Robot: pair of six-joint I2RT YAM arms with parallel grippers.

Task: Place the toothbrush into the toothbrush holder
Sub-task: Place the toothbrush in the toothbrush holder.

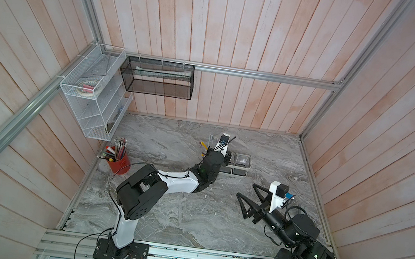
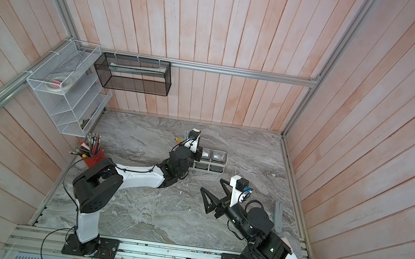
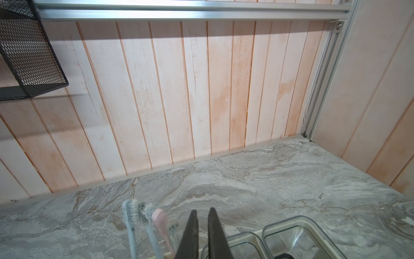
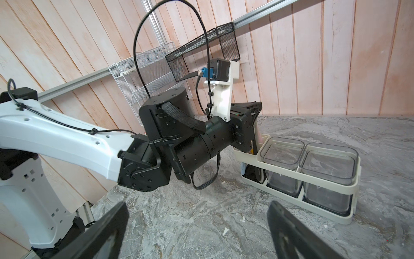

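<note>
Seen from above, with 12 o'clock at the back wall, the toothbrush holder [image 1: 233,174] lay on the marble worktop [image 1: 164,221] with its long axis running 9 to 3 o'clock. Its divided slot section was at the 9 o'clock end and its two clear cups [image 4: 283,157] toward 3 o'clock.

The left arm [image 1: 179,180] reached in from about 7 o'clock, and the left jaws sat right above the slot section. In the left wrist view they were drawn together to a thin gap with nothing visible between them. Anything pinched lower down was hidden.

Several toothbrushes [image 3: 131,209], among them a pink toothbrush [image 3: 159,216], stood heads-up in that section just beside the jaws, near upright and leaning a little. Which one the task meant could not be told.

The right arm [image 1: 297,228] hung over bare worktop at about 5 o'clock from the holder, well apart, with the right jaws spread wide and empty.

By this reading the brush looked already seated. The coming move turned on that upright axis: the left jaws, much the nearer pair, would likely need to rise straight along it, since a sideways pull could catch neighbouring heads.
</note>
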